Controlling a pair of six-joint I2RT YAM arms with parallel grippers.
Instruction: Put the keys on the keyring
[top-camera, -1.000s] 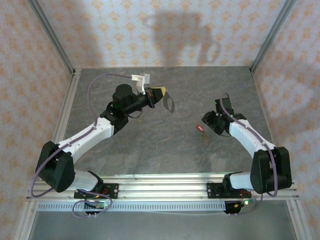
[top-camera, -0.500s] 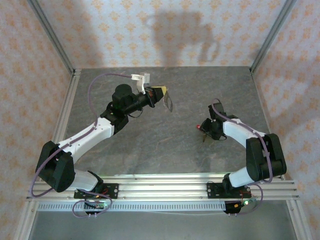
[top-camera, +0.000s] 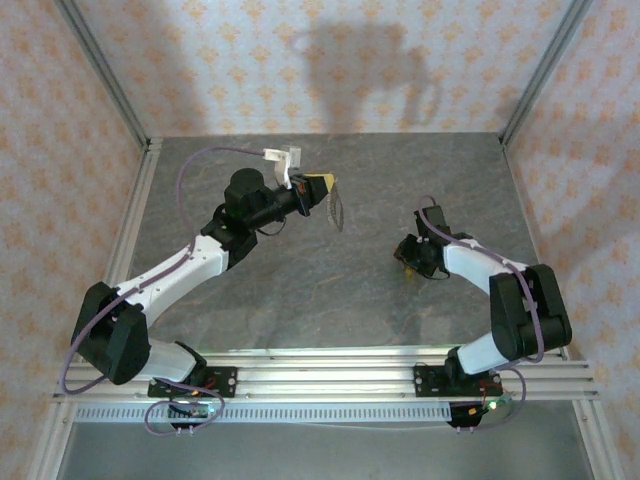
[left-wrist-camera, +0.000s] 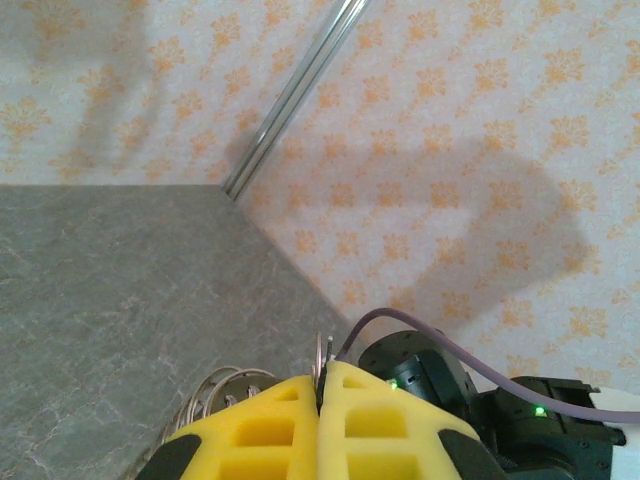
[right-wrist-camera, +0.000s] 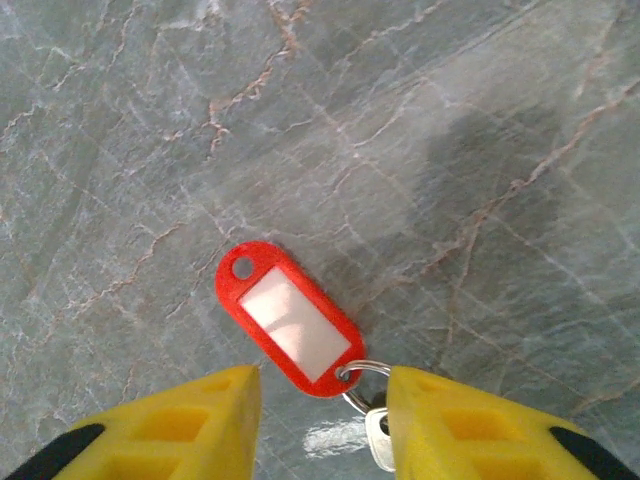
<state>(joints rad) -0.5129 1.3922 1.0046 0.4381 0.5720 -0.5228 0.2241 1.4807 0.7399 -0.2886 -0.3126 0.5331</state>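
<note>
The key lies flat on the grey table: a red plastic tag (right-wrist-camera: 288, 318) with a white label, joined by a small split ring to a silver key (right-wrist-camera: 378, 440). My right gripper (right-wrist-camera: 320, 390) is low over it and open, one yellow finger on each side of the tag's ring end; the right finger (right-wrist-camera: 470, 420) is right against the key. In the top view the right gripper (top-camera: 410, 262) covers the key. My left gripper (top-camera: 318, 188) is raised at the back centre, shut on the keyring (top-camera: 338, 205). The ring's thin edge (left-wrist-camera: 327, 352) sticks up between the pressed pads.
Patterned walls and metal frame rails (top-camera: 140, 215) enclose the table (top-camera: 330, 300) on the left, back and right. A purple cable (top-camera: 205, 155) loops over the left arm. Open marble surface lies between the two arms.
My right gripper has moved left and down over the key, and its jaws have narrowed around the tag's ring end. The left arm holds its place; the keyring has swung slightly.
</note>
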